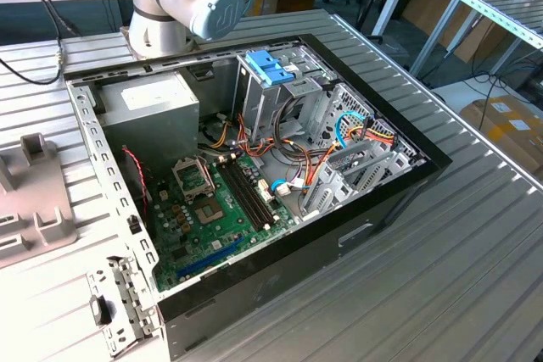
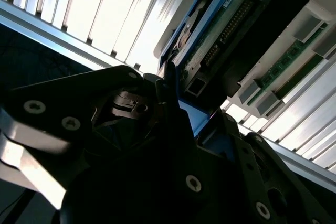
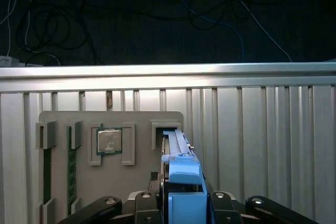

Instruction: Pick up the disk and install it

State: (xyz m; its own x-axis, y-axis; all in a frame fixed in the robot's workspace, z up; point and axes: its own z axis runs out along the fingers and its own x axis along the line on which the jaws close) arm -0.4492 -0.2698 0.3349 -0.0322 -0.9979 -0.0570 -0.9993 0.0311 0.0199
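Exterior view's left is showing the grey holder tray [image 1: 34, 209] lying on the ribbed table [image 1: 475, 235]. Moving toward the exterior view's right, the open computer case [image 1: 339, 235] is lying on its side with the motherboard [image 1: 212, 209] facing up. Next comes the metal drive cage [image 1: 271, 99] carrying a light blue latch [image 1: 270, 67], and then a tangle of cables [image 1: 339, 146].

In the first wrist view the gripper [image 3: 185, 203] is pinching the disk [image 3: 184, 171]. The 2 jaws are pressing on either flank of its blue end tab. The disk is standing on edge in a slot of the tray and running straight ahead from the jaws, so it is not yet lifted clear. A processor chip [image 3: 109, 141] is sitting 1 pocket to the side of the jaws, and memory sticks [image 3: 71, 161] are lying farther out on that same side. In the second wrist view the disk's circuit-board face [image 2: 231, 30] is showing just beyond the jaws.

As I judge it, the grip is bearing on plastic at 1 end only. The long body could therefore sag or twist between the jaws once the slot is no longer supporting it. A tilted pull could jam the rails against the slot walls and drag the tray. At the cage, the crowding cables could catch a skewed disk.
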